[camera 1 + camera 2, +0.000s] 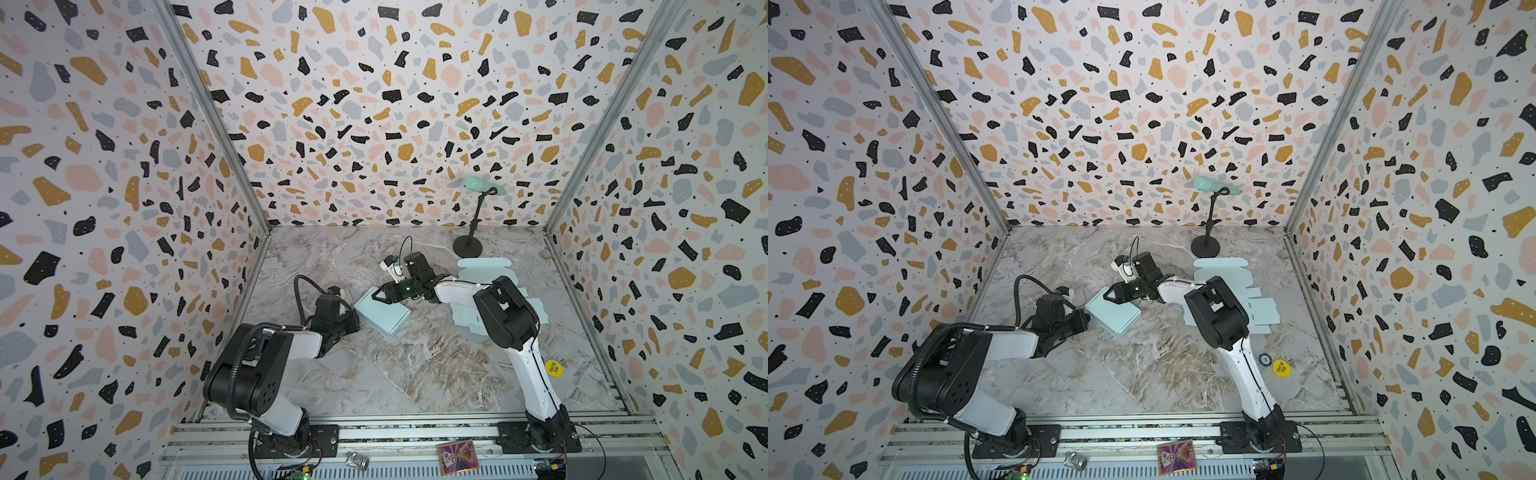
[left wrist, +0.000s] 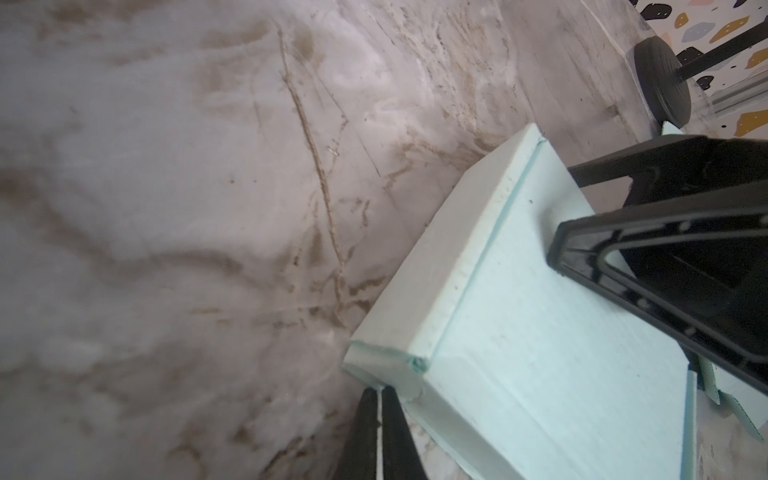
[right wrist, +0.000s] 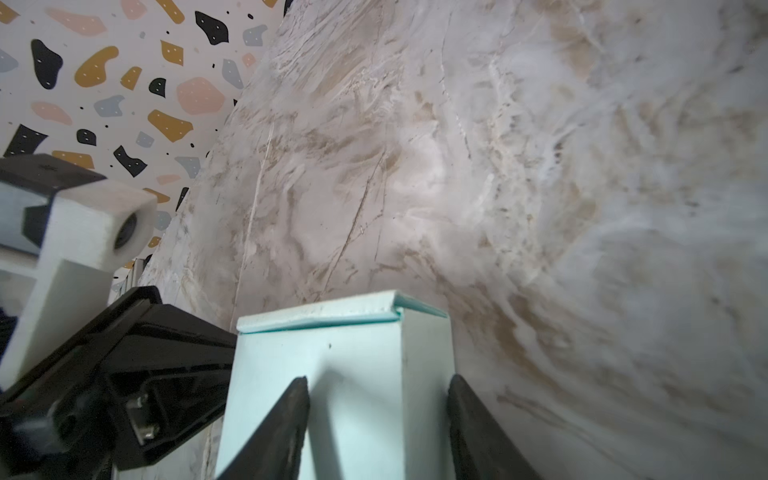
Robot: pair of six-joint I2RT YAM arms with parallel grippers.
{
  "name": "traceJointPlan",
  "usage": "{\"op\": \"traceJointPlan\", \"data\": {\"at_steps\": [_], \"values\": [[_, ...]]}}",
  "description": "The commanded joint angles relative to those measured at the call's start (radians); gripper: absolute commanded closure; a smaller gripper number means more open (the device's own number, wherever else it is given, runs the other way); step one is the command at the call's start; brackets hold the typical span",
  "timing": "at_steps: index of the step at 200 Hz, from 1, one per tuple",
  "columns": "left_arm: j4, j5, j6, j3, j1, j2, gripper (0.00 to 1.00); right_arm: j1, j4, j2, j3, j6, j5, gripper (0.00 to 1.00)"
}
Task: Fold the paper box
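The light teal paper box [image 1: 384, 318] [image 1: 1115, 318] lies folded and closed on the marble table. My left gripper [image 1: 356, 322] [image 2: 379, 392] is shut, and its tips touch the box [image 2: 540, 353] at its near left corner. My right gripper [image 1: 374, 296] [image 3: 380, 380] reaches across from the right and stands open astride the box's [image 3: 332, 361] far edge. One of its fingers [image 3: 299, 411] lies over the lid. The other is outside the side wall. Nothing is pinched between them.
Flat unfolded teal box sheets [image 1: 484, 266] [image 1: 1262, 311] lie at the back right, partly under the right arm. Behind them, by the back wall, is the round base of a black microphone stand [image 1: 467, 247]. A yellow sticker [image 1: 553, 368] is on the table at the right.
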Motion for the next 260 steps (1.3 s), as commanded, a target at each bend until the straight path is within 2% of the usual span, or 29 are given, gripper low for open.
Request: {"op": "traceJointPlan", "data": {"at_steps": [1,69,89,113,147,177,199,230,260], "values": [[0.017,0.016,0.017,0.012,-0.008,-0.024,0.9,0.048,-0.082,-0.019,0.015,-0.011,-0.032,0.43],[-0.007,-0.007,-0.002,-0.13,-0.008,-0.178,0.82,0.022,-0.014,-0.152,-0.048,0.083,0.17,0.25],[-0.051,-0.011,-0.019,-0.14,-0.008,-0.24,0.76,0.025,-0.006,-0.21,-0.071,0.08,0.22,0.23],[-0.147,-0.011,-0.005,-0.1,-0.008,-0.296,0.69,0.029,0.097,-0.336,-0.195,0.096,0.262,0.22],[-0.252,-0.019,0.02,-0.002,0.002,-0.34,0.46,0.047,0.071,-0.5,-0.331,0.106,0.325,0.22],[-0.284,0.002,0.058,0.127,0.017,-0.273,0.28,0.084,0.117,-0.672,-0.508,0.144,0.382,0.19],[-0.288,0.013,0.087,0.216,0.023,-0.187,0.19,0.116,0.099,-0.754,-0.586,0.182,0.398,0.17],[-0.293,0.052,0.117,0.329,0.032,-0.05,0.17,0.174,0.057,-0.799,-0.645,0.231,0.439,0.15],[-0.257,0.091,0.112,0.372,0.032,0.049,0.17,0.18,0.155,-0.787,-0.729,0.298,0.392,0.14]]}}
